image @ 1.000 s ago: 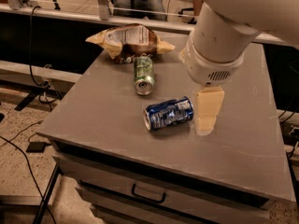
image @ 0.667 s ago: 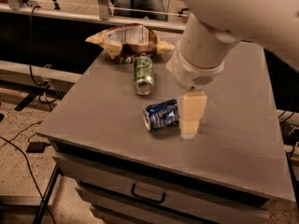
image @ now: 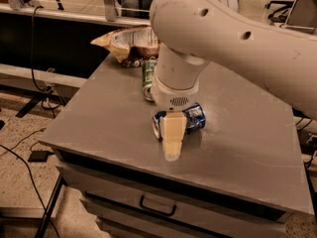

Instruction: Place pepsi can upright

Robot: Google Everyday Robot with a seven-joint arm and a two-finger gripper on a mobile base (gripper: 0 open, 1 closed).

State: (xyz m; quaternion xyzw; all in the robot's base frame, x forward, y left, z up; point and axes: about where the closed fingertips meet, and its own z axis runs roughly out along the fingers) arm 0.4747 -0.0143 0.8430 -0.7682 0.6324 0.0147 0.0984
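Note:
The pepsi can (image: 195, 117) is dark blue with white markings and lies on its side near the middle of the grey table (image: 99, 118), its silver end pointing left. My gripper (image: 172, 150) hangs from the big white arm (image: 208, 38), pointing down. It stands in front of the can's left half, hiding part of it, with its tip close to the table top. It holds nothing that I can see.
A green can (image: 147, 78) lies on its side behind the pepsi can, partly hidden by the arm. A snack bag (image: 126, 43) lies at the table's back edge. A drawer with a handle (image: 157, 207) is below the top. Cables run across the floor at the left.
The gripper has moved left, from beside the pepsi can's right end to in front of its left half. The can has not moved.

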